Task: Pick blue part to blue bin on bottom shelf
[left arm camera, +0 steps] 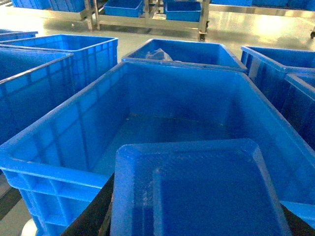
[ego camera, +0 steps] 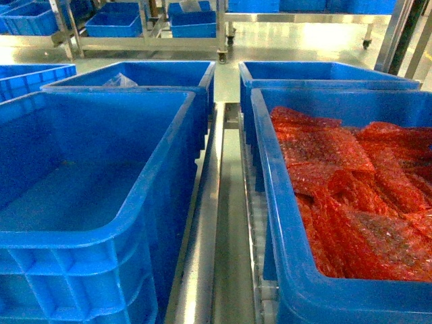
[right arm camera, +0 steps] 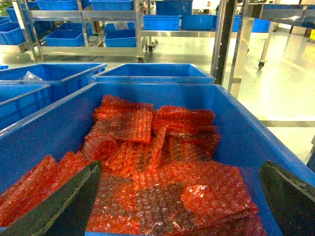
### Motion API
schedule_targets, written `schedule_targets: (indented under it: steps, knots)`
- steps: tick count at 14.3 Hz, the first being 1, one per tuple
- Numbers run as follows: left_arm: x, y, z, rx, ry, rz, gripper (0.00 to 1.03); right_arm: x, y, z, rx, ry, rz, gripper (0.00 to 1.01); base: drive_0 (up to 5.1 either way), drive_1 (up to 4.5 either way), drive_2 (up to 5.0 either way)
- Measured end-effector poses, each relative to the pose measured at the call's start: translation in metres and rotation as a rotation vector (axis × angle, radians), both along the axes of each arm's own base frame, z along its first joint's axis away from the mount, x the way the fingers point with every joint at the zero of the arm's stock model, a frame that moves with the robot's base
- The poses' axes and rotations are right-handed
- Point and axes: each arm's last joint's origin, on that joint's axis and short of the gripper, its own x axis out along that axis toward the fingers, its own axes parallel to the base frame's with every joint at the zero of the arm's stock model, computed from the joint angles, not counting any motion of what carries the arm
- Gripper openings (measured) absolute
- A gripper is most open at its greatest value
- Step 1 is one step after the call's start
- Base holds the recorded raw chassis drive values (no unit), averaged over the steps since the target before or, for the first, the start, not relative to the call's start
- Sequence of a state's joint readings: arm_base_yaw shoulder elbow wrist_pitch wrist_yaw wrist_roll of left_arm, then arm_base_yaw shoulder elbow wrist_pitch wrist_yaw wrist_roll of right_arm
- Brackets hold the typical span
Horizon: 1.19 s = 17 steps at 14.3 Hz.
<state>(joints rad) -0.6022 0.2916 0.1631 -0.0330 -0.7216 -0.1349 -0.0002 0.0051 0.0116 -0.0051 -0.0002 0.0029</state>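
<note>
Blue part (left arm camera: 206, 189) fills lower left wrist view, apparently held in left gripper above blue bin (left arm camera: 59, 123); right gripper (right arm camera: 179, 206) spread wide, empty, over crate of red bubble-wrap sheets (right arm camera: 147, 162).

The blue bin (ego camera: 101, 202) is bright blue all over, with square ribs on its outer wall and a smooth inside. The blue part (left arm camera: 197, 191) is a darker blue with a fine, grainy surface. The crate (ego camera: 297, 270) next to the bin is the same bright blue. It holds bubble-wrap sheets (right arm camera: 147, 167) that are red and orange and covered in small round bumps. The right pincer (right arm camera: 182, 206) has dark grey-black fingers (right arm camera: 64, 201). The rails (ego camera: 223, 223) between the crates are shiny silver. The floor (right arm camera: 285, 83) is pale grey-green and glossy.
</note>
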Motion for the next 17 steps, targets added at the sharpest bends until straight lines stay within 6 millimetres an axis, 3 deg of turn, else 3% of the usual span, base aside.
schedule_targets:
  steps: [17]
  knots:
    - [0.0,0.0,0.0,0.0,0.0,0.0,0.44,0.0,0.0,0.0,0.0,0.0,0.0,0.98,0.0,0.0,0.0]
